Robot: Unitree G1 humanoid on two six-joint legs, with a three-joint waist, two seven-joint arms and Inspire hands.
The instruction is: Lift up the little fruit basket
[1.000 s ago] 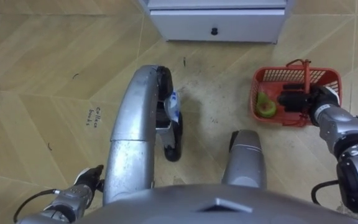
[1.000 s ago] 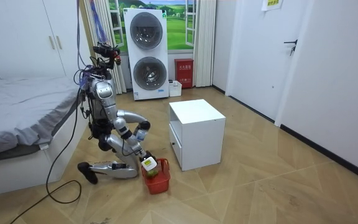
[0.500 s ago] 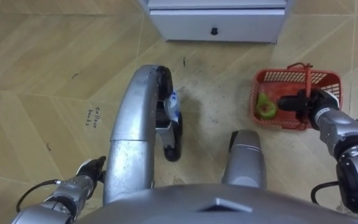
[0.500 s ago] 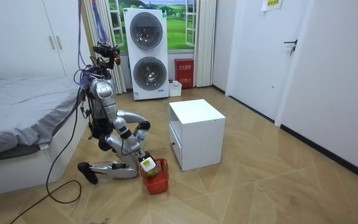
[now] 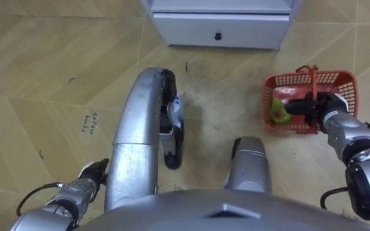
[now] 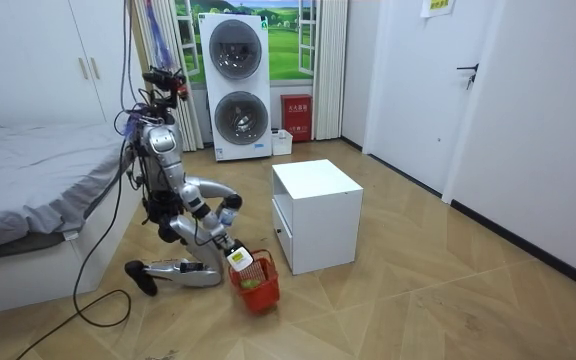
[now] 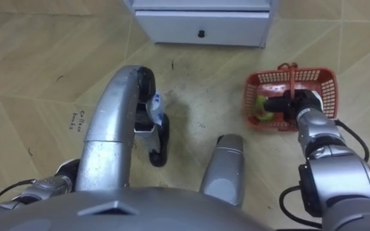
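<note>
Red basket (image 5: 347,96) with green fruit (image 5: 277,110) inside, tilted, low over floor near white cabinet (image 5: 220,25). Right hand (image 5: 320,106) clenched round basket handle (image 5: 313,76). Robot kneeling. Left hand (image 5: 90,176) by knee, open.

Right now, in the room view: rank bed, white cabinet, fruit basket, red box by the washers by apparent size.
1. bed
2. white cabinet
3. fruit basket
4. red box. The box stands farther off, so looks smaller.
</note>
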